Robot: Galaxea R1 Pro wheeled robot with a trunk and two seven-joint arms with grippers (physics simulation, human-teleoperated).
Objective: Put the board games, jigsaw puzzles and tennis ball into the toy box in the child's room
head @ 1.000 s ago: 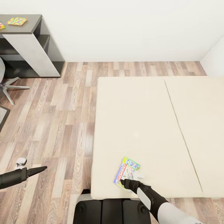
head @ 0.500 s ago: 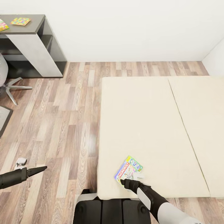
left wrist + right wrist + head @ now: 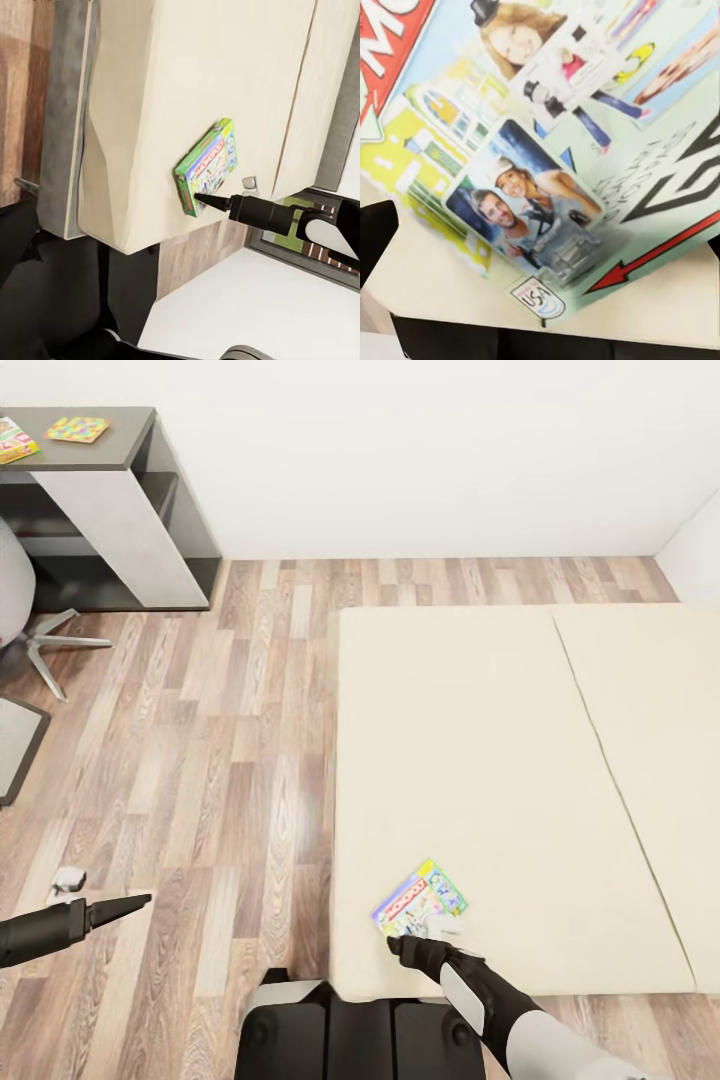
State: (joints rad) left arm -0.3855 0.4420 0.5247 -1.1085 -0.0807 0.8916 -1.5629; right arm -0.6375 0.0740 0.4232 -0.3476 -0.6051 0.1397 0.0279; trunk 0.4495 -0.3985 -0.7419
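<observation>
A board game [image 3: 421, 900] with a green edge and a busy white cover lies on the beige bed [image 3: 480, 740], near its front left corner. My right gripper [image 3: 417, 935] is open right at the box's near edge. One dark fingertip [image 3: 201, 199] touches the box's [image 3: 210, 166] corner. The cover [image 3: 547, 150] looms very close in the right wrist view. My left gripper [image 3: 98, 892] hangs open over the wooden floor, holding nothing. A jigsaw puzzle [image 3: 78, 429] lies on the dark table [image 3: 125, 435] at the far left. The toy box and tennis ball are out of view.
Another colourful flat box [image 3: 12, 440] lies on the table, cut by the picture's edge. A grey swivel chair [image 3: 25, 615] stands in front of the table. White walls close the room behind. Wooden floor [image 3: 220, 740] runs between table and bed.
The whole picture has shifted right, so the camera has turned. The board game has turned slightly and sits closer to the bed's left edge. Both arms hold their places in the view.
</observation>
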